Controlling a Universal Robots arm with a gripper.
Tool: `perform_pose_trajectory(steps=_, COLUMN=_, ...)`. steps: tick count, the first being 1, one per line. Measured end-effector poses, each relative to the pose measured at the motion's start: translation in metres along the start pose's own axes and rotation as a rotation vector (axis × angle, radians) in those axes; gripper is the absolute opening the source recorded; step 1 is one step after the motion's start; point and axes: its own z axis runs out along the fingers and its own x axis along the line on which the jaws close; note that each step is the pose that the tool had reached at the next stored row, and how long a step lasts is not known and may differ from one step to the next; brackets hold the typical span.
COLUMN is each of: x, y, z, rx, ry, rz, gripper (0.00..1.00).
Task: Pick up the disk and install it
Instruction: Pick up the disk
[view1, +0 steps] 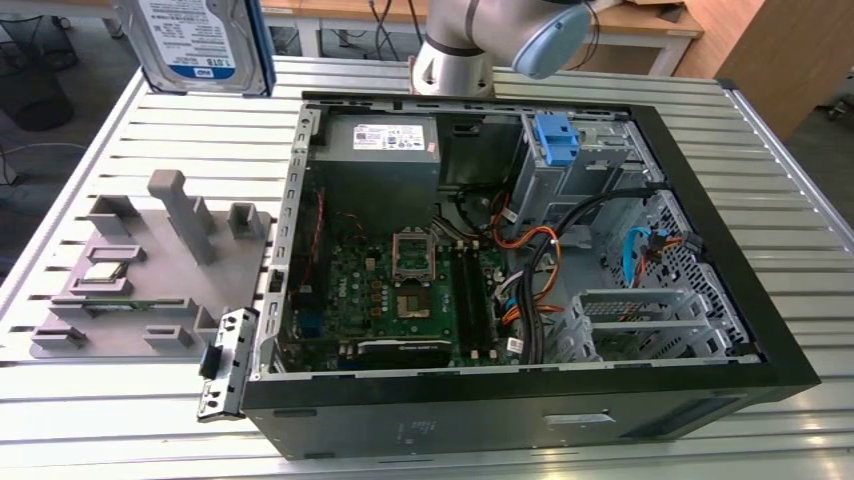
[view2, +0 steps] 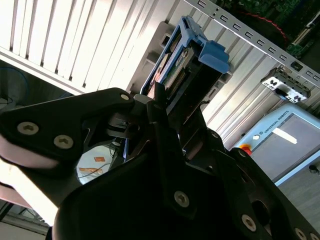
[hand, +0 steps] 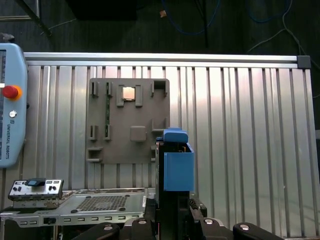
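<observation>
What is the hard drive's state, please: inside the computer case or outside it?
Outside: the hard drive is clamped in the gripper over the slatted table, beside the open computer case.

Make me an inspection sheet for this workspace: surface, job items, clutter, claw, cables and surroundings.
Surface: ribbed metal table.
Job's things: the disk in its blue carrier, held off the table; open computer case lying on its side on the table.
Clutter: grey fixture tray beside the case, at the exterior view's left, holding small parts; teach pendant near the table edge.
Claw: the claw is shut on the disk, holding it on edge.
Cables: orange, blue and black leads inside the case.
Surroundings: arm base behind the case; wooden furniture beyond the table.
</observation>
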Motion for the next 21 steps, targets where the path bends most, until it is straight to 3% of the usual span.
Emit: perform_pose_trajectory(steps=21, x=0.0108, y=-0.0011, z=0.0038, rx=0.0000, ry=0.0039, rz=0.000, gripper=0.35)
